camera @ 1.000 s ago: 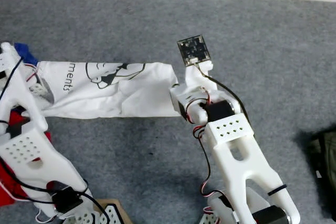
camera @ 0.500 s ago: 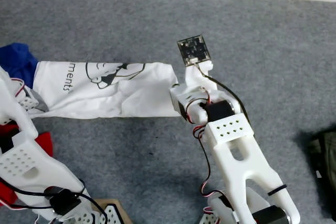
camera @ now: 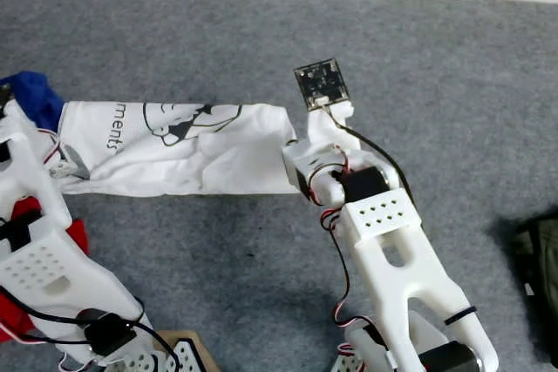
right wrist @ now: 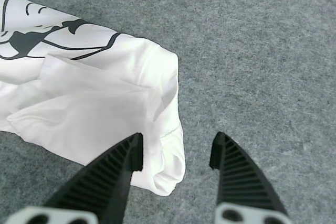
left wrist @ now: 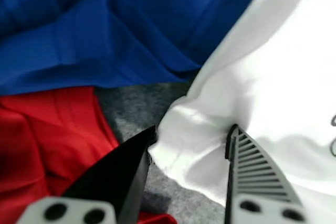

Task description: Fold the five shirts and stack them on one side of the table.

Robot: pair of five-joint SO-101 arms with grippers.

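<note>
A white shirt (camera: pixel 174 150) with black print lies folded into a long band across the grey table. My left gripper (left wrist: pixel 189 142) is open around that shirt's (left wrist: pixel 262 87) bunched left-end edge, one finger on each side of the cloth. In the high view this gripper (camera: pixel 65 165) sits at the band's left end. My right gripper (right wrist: pixel 176 148) hangs open over the white shirt's (right wrist: pixel 94 98) right-end corner. A blue shirt (left wrist: pixel 105 30) and a red shirt (left wrist: pixel 47 135) lie crumpled beside the left gripper; both the blue shirt (camera: pixel 35 98) and the red shirt (camera: pixel 77 234) are partly hidden by the left arm.
A dark green object (camera: pixel 540 259) lies at the right edge of the table. A tan board (camera: pixel 187 350) sits at the near edge between the arm bases. Bare grey table (camera: pixel 453 84) stretches to the far right of the right arm (camera: pixel 384 241).
The left arm lowered a little at the white shirt's left end. The right arm and the shirt's right end have not moved.
</note>
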